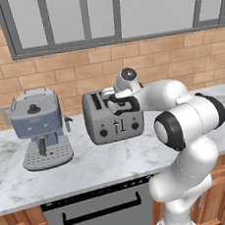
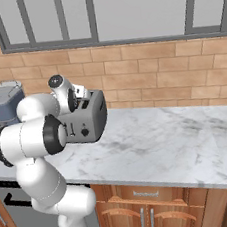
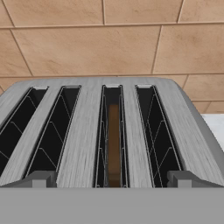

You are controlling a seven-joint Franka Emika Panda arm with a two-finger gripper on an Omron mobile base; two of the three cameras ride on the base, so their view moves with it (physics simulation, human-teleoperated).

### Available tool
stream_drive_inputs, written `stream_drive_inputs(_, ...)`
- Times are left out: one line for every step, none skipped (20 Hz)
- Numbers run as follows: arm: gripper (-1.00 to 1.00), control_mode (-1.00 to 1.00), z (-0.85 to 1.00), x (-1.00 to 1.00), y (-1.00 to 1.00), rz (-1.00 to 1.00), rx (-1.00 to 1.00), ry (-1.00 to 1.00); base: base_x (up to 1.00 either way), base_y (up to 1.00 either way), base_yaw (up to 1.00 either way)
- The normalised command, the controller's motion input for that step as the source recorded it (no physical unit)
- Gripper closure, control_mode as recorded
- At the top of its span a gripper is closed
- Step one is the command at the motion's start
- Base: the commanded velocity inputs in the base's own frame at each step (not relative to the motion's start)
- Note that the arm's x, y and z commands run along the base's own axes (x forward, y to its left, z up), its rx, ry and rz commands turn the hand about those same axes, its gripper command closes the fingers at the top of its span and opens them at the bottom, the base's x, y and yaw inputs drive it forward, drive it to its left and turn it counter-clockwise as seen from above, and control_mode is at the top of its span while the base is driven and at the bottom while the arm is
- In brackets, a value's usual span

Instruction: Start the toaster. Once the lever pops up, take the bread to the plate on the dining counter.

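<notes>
The grey four-slot toaster point(image 1: 110, 119) point(image 2: 88, 118) stands on the marble worktop by the brick wall. My gripper point(image 1: 105, 92) point(image 2: 81, 93) hovers just over its top, pointing down at the slots, apart from the metal. In the hand view the toaster point(image 3: 83, 131) spreads below me, and the thin brown bread point(image 3: 113, 140) stands upright in the third slot from the left. My gripper point(image 3: 113, 179) is open, one fingertip on each side of that slot, nothing held. Two small levers point(image 1: 119, 125) show on the toaster's front. The plate and the dining counter are out of view.
A blue-grey espresso machine point(image 1: 39, 127) point(image 2: 0, 101) stands left of the toaster. The marble worktop point(image 1: 90, 161) point(image 2: 164, 139) runs wide to the right. The brick wall point(image 3: 87, 48) rises close behind. A dishwasher front point(image 1: 101, 212) sits under the worktop's edge.
</notes>
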Motion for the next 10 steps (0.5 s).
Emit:
stream_drive_inputs(-1.0,-1.0,0.0,0.0,0.0,0.0,0.0,0.0,0.0,0.0,0.0)
stream_drive_inputs(-1.0,-1.0,0.0,0.0,0.0,0.0,0.0,0.0,0.0,0.0,0.0)
stream_drive_inputs(-1.0,-1.0,0.0,0.0,0.0,0.0,0.0,0.0,0.0,0.0,0.0)
stream_drive_inputs(-1.0,-1.0,0.0,0.0,0.0,0.0,0.0,0.0,0.0,0.0,0.0)
stream_drive_inputs(-1.0,-1.0,0.0,0.0,0.0,0.0,0.0,0.0,0.0,0.0,0.0)
stream_drive_inputs(-1.0,-1.0,0.0,0.0,0.0,0.0,0.0,0.0,0.0,0.0,0.0)
stream_drive_inputs(-1.0,-1.0,0.0,0.0,0.0,0.0,0.0,0.0,0.0,0.0,0.0)
stream_drive_inputs(-1.0,-1.0,0.0,0.0,0.0,0.0,0.0,0.0,0.0,0.0,0.0)
stream_drive_inputs(-1.0,-1.0,0.0,0.0,0.0,0.0,0.0,0.0,0.0,0.0,0.0)
stream_drive_inputs(-1.0,-1.0,0.0,0.0,0.0,0.0,0.0,0.0,0.0,0.0,0.0)
